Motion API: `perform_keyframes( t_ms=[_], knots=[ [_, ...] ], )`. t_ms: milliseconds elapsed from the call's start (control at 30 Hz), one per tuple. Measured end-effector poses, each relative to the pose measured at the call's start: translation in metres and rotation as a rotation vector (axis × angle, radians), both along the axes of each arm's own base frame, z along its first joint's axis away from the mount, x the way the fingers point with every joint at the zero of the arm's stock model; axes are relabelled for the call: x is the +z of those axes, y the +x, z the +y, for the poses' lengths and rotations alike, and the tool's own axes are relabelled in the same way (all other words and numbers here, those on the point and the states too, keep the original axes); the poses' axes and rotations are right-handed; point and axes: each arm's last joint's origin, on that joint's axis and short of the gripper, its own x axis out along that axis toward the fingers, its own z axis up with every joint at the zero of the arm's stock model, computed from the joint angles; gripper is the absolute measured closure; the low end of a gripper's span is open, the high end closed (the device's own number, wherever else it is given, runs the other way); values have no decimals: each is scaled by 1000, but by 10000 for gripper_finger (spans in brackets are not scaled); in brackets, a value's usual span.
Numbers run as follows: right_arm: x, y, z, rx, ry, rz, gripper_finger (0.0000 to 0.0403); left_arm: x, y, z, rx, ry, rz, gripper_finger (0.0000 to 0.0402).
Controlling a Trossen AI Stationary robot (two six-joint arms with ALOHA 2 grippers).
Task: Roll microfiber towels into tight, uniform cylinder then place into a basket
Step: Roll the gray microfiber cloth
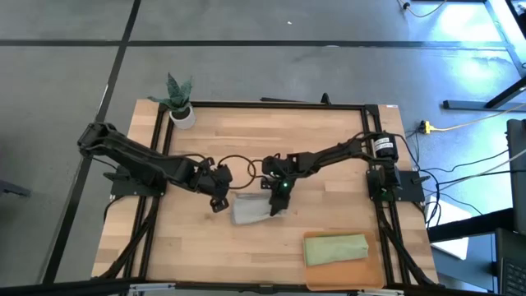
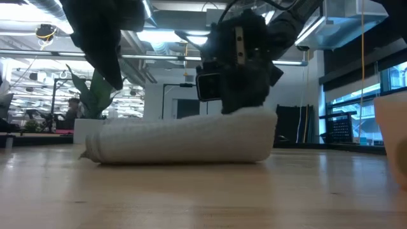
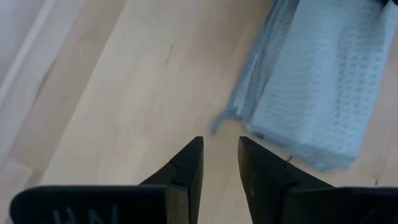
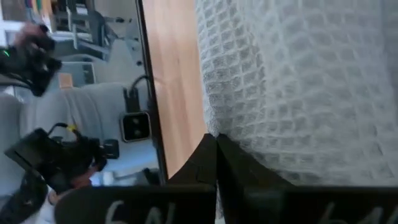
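On the middle of the table (image 1: 205, 255) we see the grey towel (image 1: 249, 209), folded into a loose pad. Its long side runs left to right. Our right gripper (image 1: 278, 204) pinches the towel's edge at the right end with its fingers together. Our left gripper (image 1: 219, 202) hangs just beside the left end, fingers a little apart, holding nothing. Near the front right corner sits the basket (image 1: 374, 275) with the green towel (image 1: 336, 248) folded inside. A plant pot (image 1: 182, 115) stands far back.
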Motion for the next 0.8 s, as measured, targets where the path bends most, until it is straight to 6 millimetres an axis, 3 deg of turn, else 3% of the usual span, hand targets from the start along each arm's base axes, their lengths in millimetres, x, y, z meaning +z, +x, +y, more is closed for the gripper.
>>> perform_keyframes(
  t_ms=[400, 800],
  knots=[
    [29, 23, -15, -138, -20, -8, 403, -3, 2, -12, -85, -48, 1, 312],
    [26, 19, -25, -214, -106, 87, 403, -6, 2, -31, -170, -60, -5, 312]
  ],
)
